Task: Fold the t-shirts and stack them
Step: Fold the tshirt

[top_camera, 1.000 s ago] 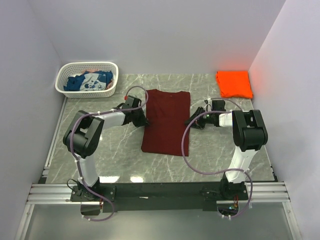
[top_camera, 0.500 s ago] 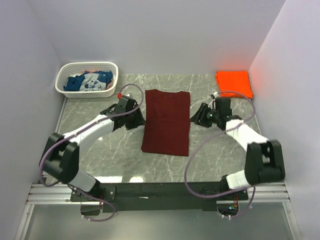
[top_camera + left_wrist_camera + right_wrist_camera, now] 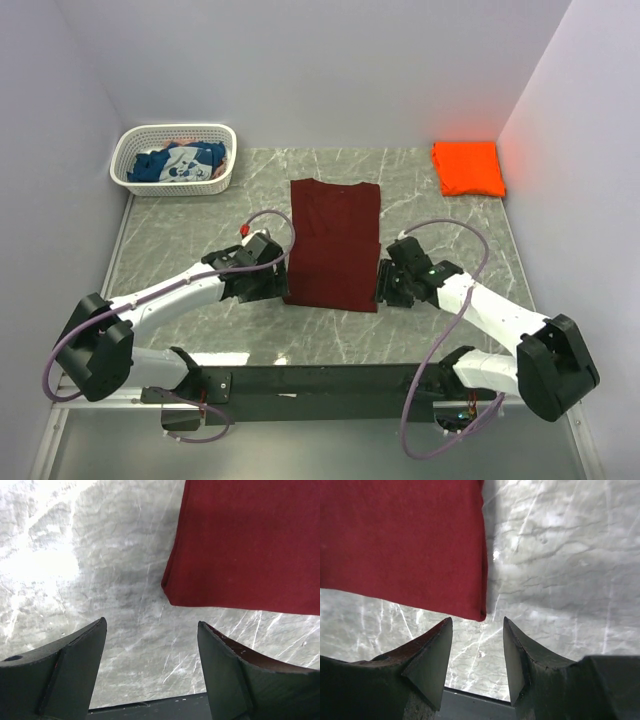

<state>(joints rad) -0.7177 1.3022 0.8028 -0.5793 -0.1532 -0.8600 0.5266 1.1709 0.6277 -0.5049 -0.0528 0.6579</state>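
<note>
The maroon t-shirt (image 3: 334, 243) lies flat as a long folded rectangle in the middle of the marble surface (image 3: 190, 225). The orange t-shirt (image 3: 468, 168) sits folded in the far right corner, and the blue t-shirt (image 3: 178, 163) is heaped in the white basket (image 3: 175, 131) at the far left. The left jaws stand released and empty over bare marble just off the maroon t-shirt's near left corner, and the right jaws, likewise parted, grasp nothing beside its near right corner.

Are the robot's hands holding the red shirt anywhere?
No, nothing is held. The left tool and the right tool are open, just off the maroon t-shirt's near corners.
</note>
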